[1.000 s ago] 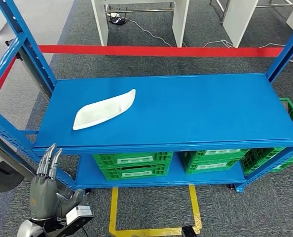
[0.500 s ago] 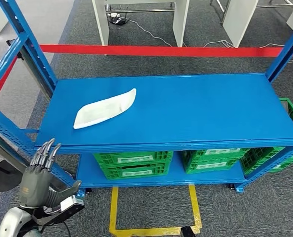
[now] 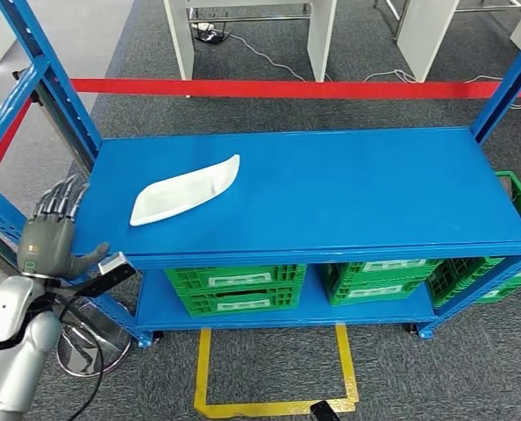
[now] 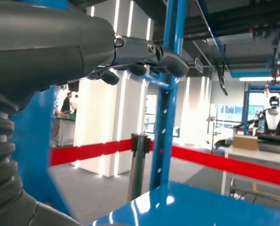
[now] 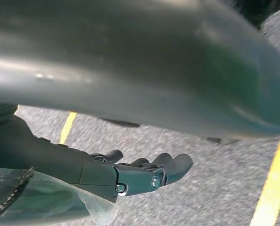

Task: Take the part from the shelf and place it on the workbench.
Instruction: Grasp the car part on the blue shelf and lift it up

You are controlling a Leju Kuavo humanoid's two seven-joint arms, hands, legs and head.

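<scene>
Your left hand (image 3: 46, 241) sits at the shelf's (image 3: 351, 193) left edge, fingers spread and straight, holding nothing. The white part (image 3: 183, 190) lies on the top shelf near its left end, apart from that hand. Your right hand (image 5: 131, 172) hangs over grey carpet (image 5: 188, 197), fingers loosely extended, empty.

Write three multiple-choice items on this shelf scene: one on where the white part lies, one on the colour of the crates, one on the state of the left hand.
1. The white part lies:
A. on the top deck of the blue shelf
B. in a crate
C. on the floor

2. The crates under the deck are:
A. red
B. green
C. yellow

3. The left hand is:
A. gripping the part
B. holding a crate
C. empty, fingers apart

Answers: 1 A, it rests on the deck's left half. 2 B, all are green. 3 C, it hangs at the shelf's left end, apart from the part.
</scene>
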